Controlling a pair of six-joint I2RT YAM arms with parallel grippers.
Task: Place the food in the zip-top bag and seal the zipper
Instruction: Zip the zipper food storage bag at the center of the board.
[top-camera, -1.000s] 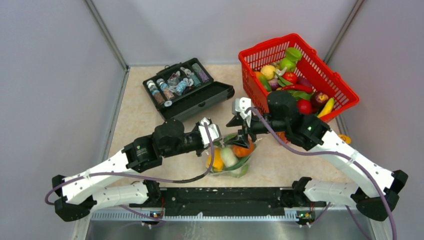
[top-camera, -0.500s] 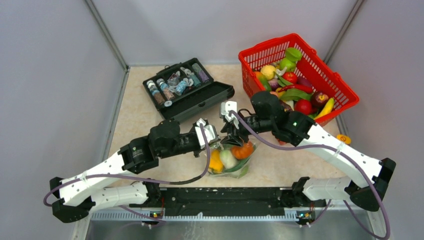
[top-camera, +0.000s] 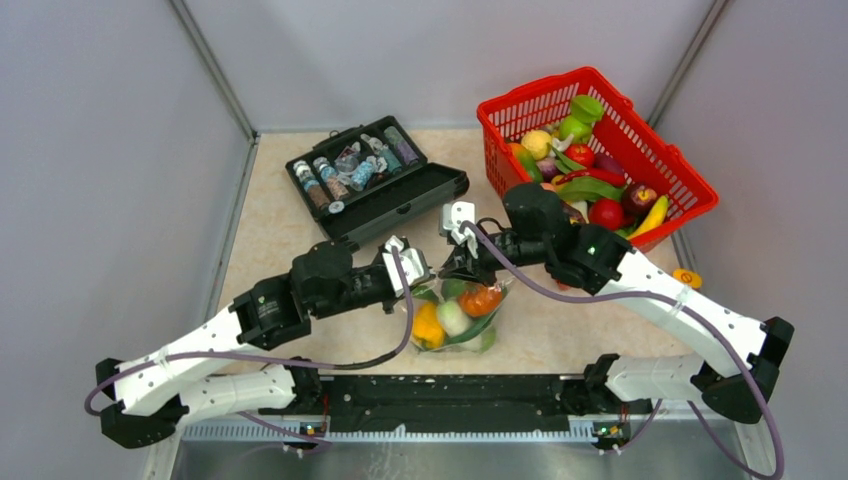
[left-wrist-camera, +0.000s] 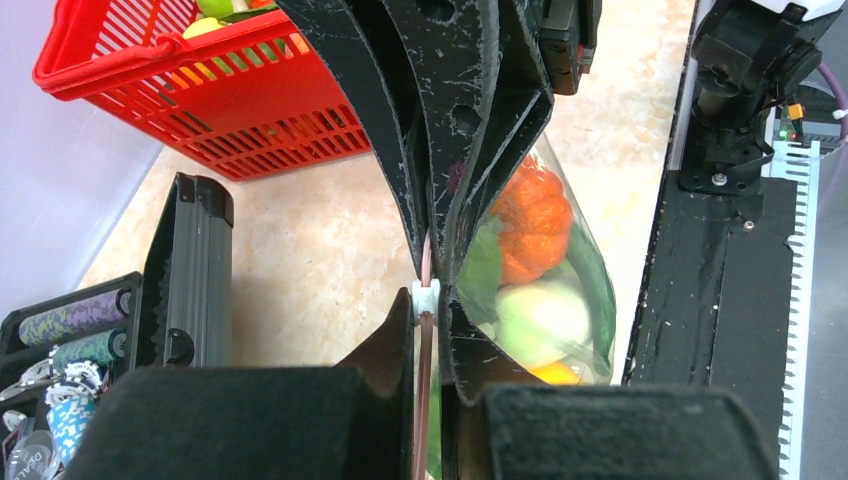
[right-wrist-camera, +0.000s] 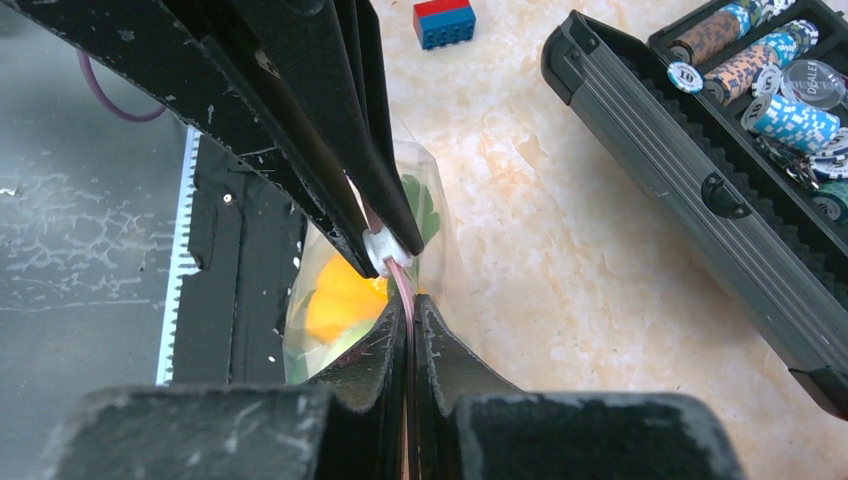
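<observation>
Pinched shut on the zipper with the left tool, on the near side of the black case, likely anchoring the zip-top bag. Clamped tight on the same strip with the right tool, probably to seal in the food inside.

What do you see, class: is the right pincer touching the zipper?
Touching. The right wrist view shows the right pincer shut on the pink zipper, with no gap.
</observation>
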